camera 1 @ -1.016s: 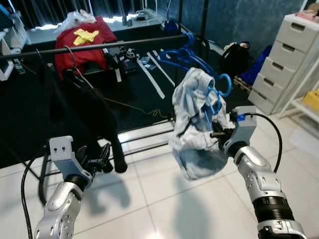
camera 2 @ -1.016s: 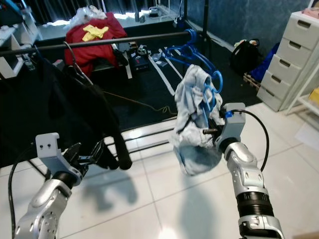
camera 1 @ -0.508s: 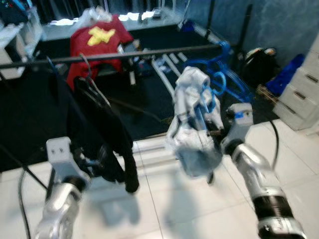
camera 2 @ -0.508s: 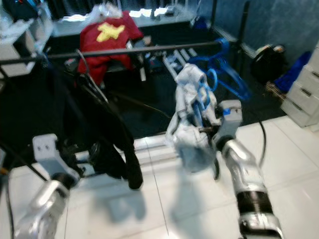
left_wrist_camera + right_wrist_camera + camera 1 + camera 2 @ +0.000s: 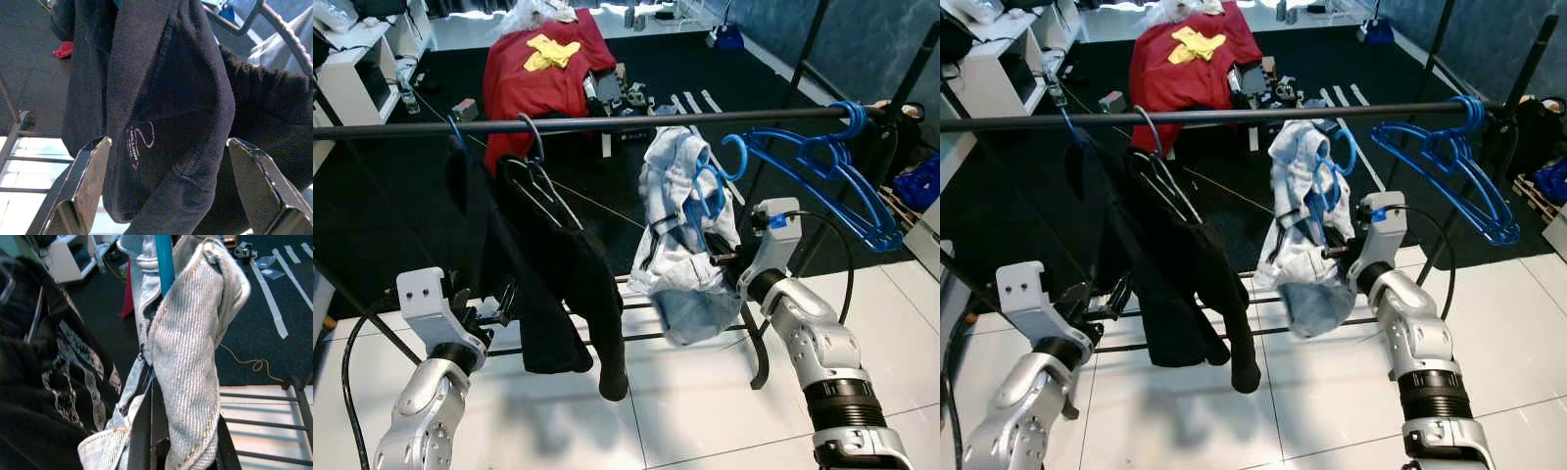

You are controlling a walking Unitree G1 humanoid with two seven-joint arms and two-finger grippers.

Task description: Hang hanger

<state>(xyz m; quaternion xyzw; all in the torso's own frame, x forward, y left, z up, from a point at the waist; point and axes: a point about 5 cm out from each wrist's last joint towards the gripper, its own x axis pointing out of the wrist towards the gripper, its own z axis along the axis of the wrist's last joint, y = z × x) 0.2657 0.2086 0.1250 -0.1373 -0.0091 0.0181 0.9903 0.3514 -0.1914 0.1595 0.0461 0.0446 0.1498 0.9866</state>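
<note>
At seven o'clock our left gripper gapes wide, its fingers flanking the black garment. At four o'clock our right gripper is clamped on the blue hanger draped with light denim, just below the rail. Empty blue hangers hang at two o'clock. A red shirt lies at twelve.

A white tiled floor meets a dark carpet. Behind stand a white shelf unit and a dark blue wall.
</note>
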